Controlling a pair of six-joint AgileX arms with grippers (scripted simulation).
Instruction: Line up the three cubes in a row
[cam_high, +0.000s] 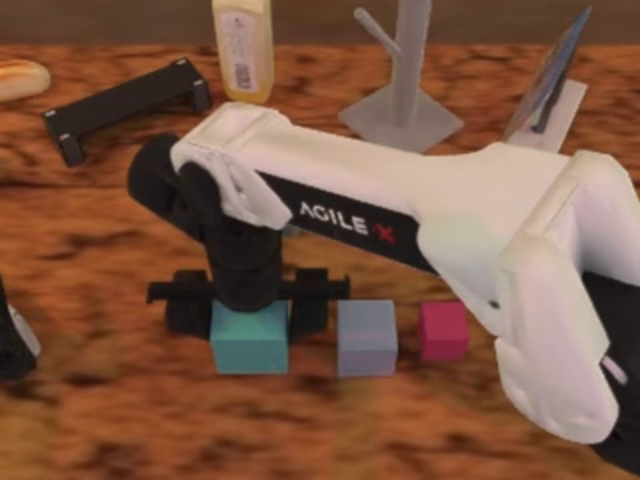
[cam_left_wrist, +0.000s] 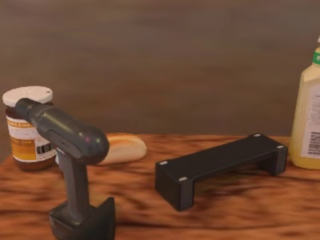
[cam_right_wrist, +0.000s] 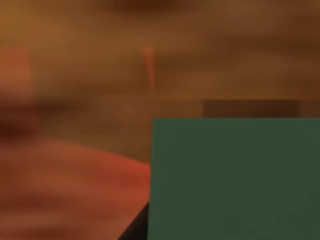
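Cubes in a near-side row on the table, teal cube left, grey cube middle, pink cube right, my right gripper spread wide astride the teal one, gripping nothing, my left arm parked at left edge, jar lidded.

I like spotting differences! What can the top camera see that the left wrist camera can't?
Only the top view shows the three cubes in a row: the teal cube, the lavender-grey cube and the pink cube. It also shows the right gripper at the teal cube, the grey stand, and the left arm parked at the table's left edge.

Only the left wrist view shows the drill and the jar.

Both show the black bracket, the yellow bottle and the bread roll.
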